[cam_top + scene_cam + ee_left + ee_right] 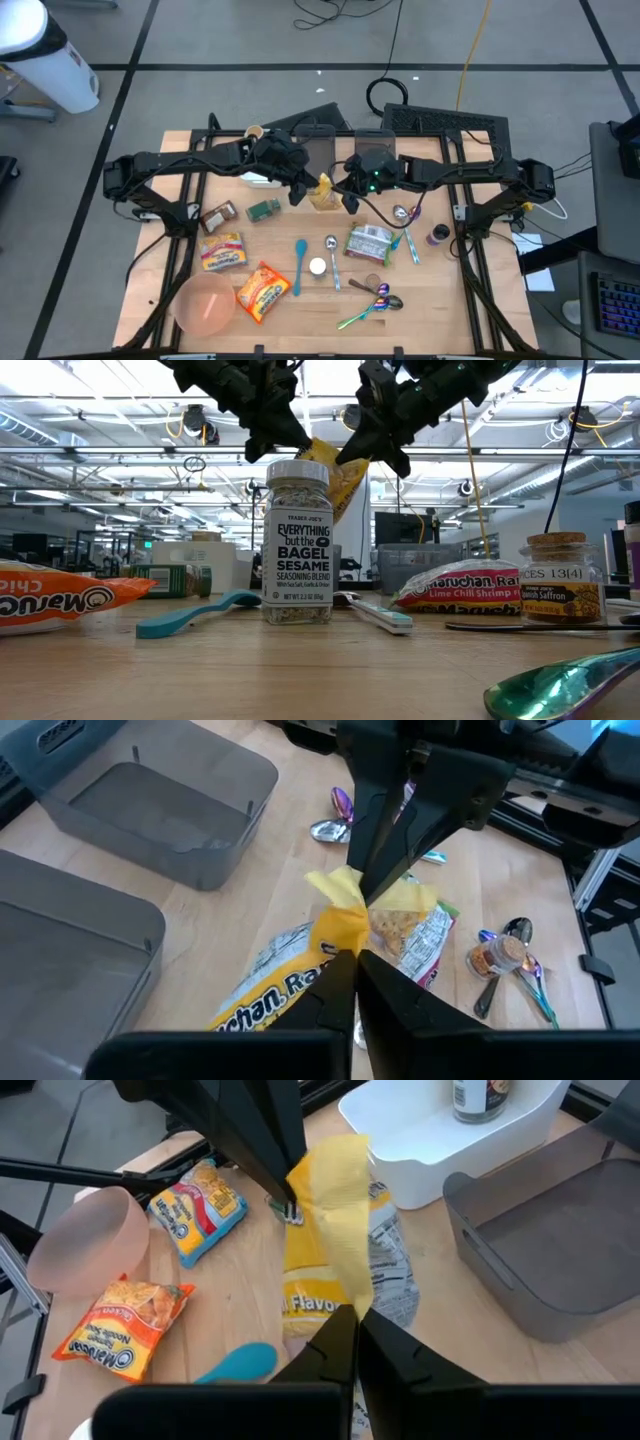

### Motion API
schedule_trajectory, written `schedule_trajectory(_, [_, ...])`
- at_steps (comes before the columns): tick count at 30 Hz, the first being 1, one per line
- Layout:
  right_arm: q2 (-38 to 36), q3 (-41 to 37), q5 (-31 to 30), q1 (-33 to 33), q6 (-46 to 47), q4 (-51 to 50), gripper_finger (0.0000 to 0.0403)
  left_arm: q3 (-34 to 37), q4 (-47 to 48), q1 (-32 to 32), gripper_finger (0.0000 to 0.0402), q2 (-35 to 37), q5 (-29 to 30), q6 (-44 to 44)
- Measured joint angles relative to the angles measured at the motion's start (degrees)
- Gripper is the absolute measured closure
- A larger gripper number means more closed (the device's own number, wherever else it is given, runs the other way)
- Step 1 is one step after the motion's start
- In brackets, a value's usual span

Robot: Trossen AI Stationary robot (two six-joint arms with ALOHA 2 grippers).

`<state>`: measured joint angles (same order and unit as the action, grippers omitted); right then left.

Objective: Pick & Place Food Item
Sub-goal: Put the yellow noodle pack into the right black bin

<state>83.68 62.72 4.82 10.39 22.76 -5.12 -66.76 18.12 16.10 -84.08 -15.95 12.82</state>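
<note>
A yellow ramen packet [323, 192] hangs in the air over the table's middle, between my two grippers. It shows above and behind the seasoning jar [297, 540] in the low view [338, 480]. My left gripper [306, 186] is shut on it from the left. My right gripper [345, 192] is shut on it from the right. The packet's printed body [312, 1300] hangs below both grippers, crumpled near the top. My left gripper pinches the packet's crumpled yellow top edge [342, 925] between its two fingers, slanting down from the table's left. The packet is lifted clear and hangs tilted below the fingers. My right gripper pinches the same yellow top strip [348, 1285] between its two fingers, slanting down from the table's right, close to the left gripper's fingers [280, 1175]. The packet hangs below, clear of the table.
Two grey trays [150, 810] and a white bin [450, 1130] holding a jar stand at the far side. On the table lie a lime chili shrimp packet [368, 243], two orange ramen packets [262, 290], a pink bowl [205, 303], a blue spoon [299, 265] and metal spoons [375, 300].
</note>
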Motion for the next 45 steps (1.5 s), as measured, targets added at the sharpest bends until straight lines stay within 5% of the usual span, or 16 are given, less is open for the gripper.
schedule_trajectory(8, [0.0,0.0,1.4,0.0,0.1,-0.1,0.0403,-0.1,0.2,1.0,0.0338,0.0,-1.4,2.3])
schedule_trajectory(14, [0.0,0.0,3.4,0.2,0.1,-0.2,0.0403,-0.1,0.2,3.1,0.0270,0.0,-8.4,1.9])
schedule_trajectory(24, [-0.9,0.0,13.5,3.2,3.2,-2.3,0.0403,-0.1,0.6,5.9,0.0226,1.8,-11.1,1.0])
schedule_trajectory(45, [-7.0,23.7,14.8,17.5,-14.3,-42.6,0.0403,-0.1,0.6,8.0,0.0227,8.1,-15.6,-1.6])
